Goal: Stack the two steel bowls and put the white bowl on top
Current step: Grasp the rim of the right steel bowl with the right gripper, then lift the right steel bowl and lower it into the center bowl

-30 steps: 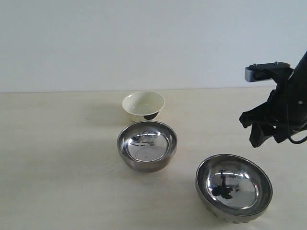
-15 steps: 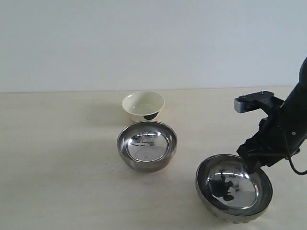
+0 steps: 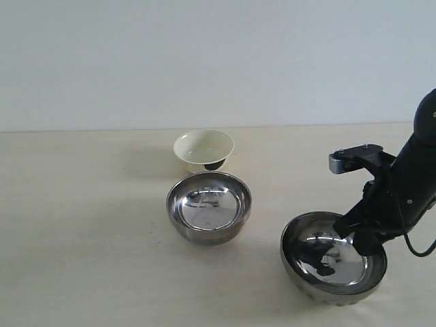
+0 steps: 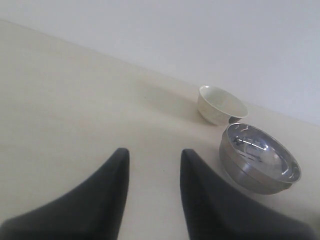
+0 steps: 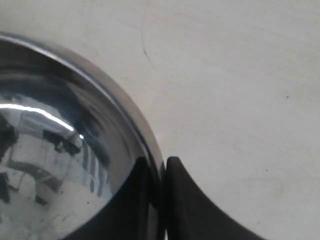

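My right gripper (image 3: 361, 236) is closed on the thin rim of the nearer steel bowl (image 3: 325, 267), one finger inside the polished wall and one outside. In the right wrist view the two tips are almost together with only the rim between them. I grip this bowl at its edge on the side away from the other steel bowl (image 3: 208, 206), so I judge the carry has to go across to the left of the exterior view and a little farther back. The bowl is round, so it has no long axis to line up; what matters is keeping it level enough to nest. The white bowl (image 3: 204, 150) sits just behind that second steel bowl, close to it, though I cannot tell whether they touch. My left gripper (image 4: 152, 161) is open and holds nothing above the bare table (image 3: 82, 225), with both of those bowls well ahead of it, so my right arm is the one placed for this step. I read no brand or writing anywhere. The white bowl has a dark mark low on its side, too small to make out.
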`<state>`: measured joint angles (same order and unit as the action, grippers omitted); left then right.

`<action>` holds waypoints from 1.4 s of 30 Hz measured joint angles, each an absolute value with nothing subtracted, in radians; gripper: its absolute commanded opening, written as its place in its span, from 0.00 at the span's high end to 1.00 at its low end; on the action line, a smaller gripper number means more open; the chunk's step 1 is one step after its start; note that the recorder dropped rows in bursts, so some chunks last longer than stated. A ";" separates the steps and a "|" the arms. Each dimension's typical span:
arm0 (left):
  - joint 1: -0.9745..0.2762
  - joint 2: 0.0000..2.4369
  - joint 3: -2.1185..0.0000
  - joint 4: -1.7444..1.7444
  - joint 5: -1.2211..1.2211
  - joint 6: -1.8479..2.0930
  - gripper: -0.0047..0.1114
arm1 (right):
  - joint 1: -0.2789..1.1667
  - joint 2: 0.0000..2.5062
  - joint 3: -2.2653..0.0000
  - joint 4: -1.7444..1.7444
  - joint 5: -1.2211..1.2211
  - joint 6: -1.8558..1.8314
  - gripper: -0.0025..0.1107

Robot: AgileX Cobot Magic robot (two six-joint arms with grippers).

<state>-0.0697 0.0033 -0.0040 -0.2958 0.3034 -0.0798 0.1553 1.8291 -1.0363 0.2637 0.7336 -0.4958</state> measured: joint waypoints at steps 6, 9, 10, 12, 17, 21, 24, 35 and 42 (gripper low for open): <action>-0.070 0.003 -0.004 -0.296 0.303 -0.080 0.68 | 0.155 1.827 -1.086 0.261 0.819 -0.496 0.98; -0.070 0.003 -0.004 -0.296 0.303 -0.080 0.68 | 0.155 1.801 -1.104 0.250 0.849 -0.496 0.98; -0.070 0.003 -0.004 -0.296 0.303 -0.080 0.68 | 0.155 1.784 -1.108 0.250 0.850 -0.496 0.98; -0.070 0.003 -0.004 -0.296 0.303 -0.080 0.68 | 0.155 1.747 -1.110 0.250 0.847 -0.496 0.98; -0.070 0.003 -0.004 -0.296 0.304 -0.080 0.68 | 0.155 1.659 -1.119 0.290 0.817 -0.496 0.98; -0.070 0.003 -0.004 -0.296 0.304 -0.080 0.68 | 0.155 1.642 -1.173 0.369 0.853 -0.496 0.98; -0.070 0.003 -0.004 -0.296 0.304 -0.080 0.68 | 0.173 1.642 -1.228 0.401 0.871 -0.494 0.98; -0.070 0.003 -0.004 -0.296 0.304 -0.080 0.68 | 0.365 1.664 -1.344 0.420 0.801 -0.436 0.98; -0.070 0.003 -0.004 -0.296 0.306 -0.080 0.68 | 0.448 1.817 -1.407 0.419 0.747 -0.396 0.98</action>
